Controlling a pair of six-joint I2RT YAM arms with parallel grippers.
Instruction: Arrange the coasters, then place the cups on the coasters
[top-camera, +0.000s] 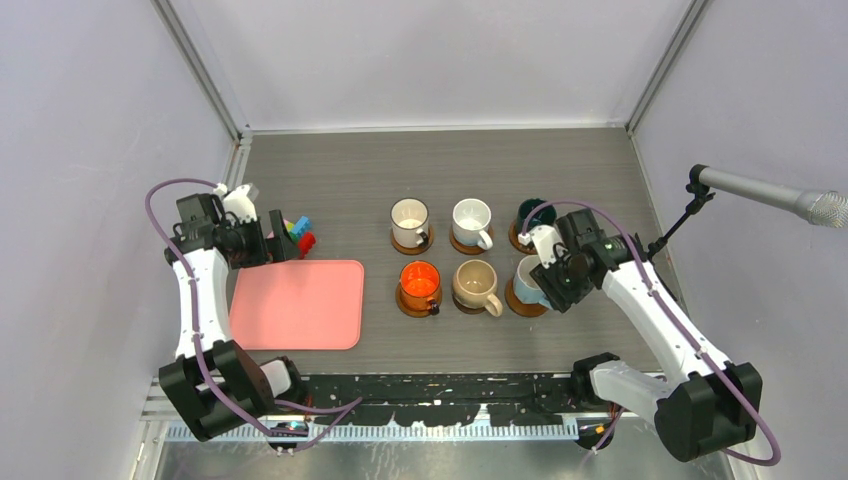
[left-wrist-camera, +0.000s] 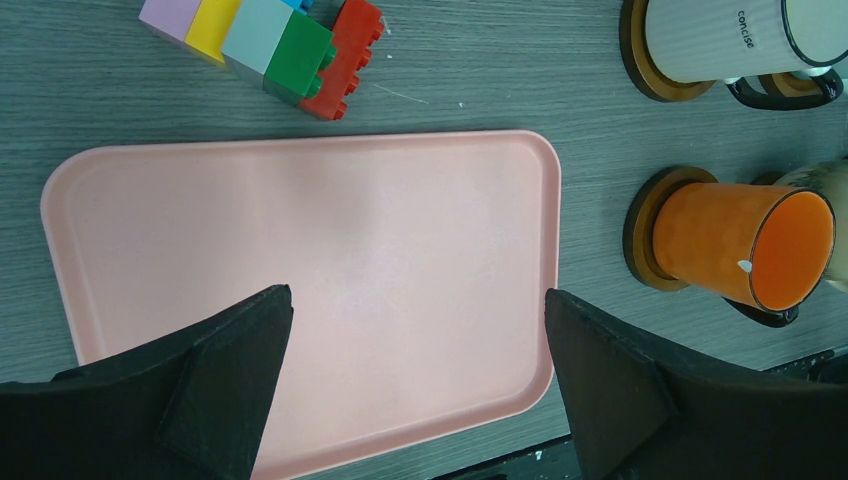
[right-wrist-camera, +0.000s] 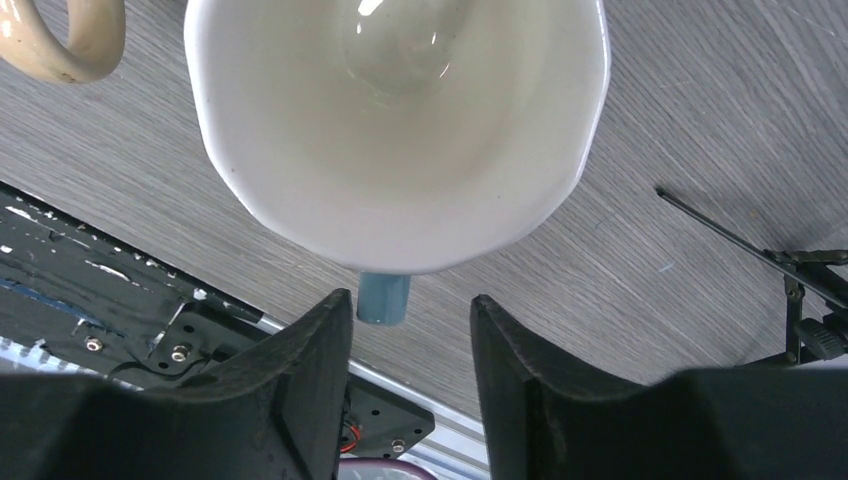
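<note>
Black fingers of the right claw (right-wrist-camera: 410, 300) fill the bottom of its wrist view, half parted. The blue handle (right-wrist-camera: 383, 298) of the light blue ceramic mug with a white inside (right-wrist-camera: 400, 130) sits between their tips. Whether they grip it I cannot tell.

Seen from overhead, six mugs stand on round brown wooden coasters (top-camera: 520, 305) in two rows at centre-right of the grey worktop (top-camera: 350, 180). Two white mugs (top-camera: 410, 218) and a dark green mug (top-camera: 530, 212) form the upper row; an orange mug (top-camera: 420, 280), a tan mug (top-camera: 474, 283) and the blue one form the lower.

At left, the left claw (left-wrist-camera: 418, 290) hangs released, fingers wide, over the pink rectangular tray (left-wrist-camera: 300, 250). Colourful toy blocks (left-wrist-camera: 280, 45) lie just beyond the tray's upper edge.
</note>
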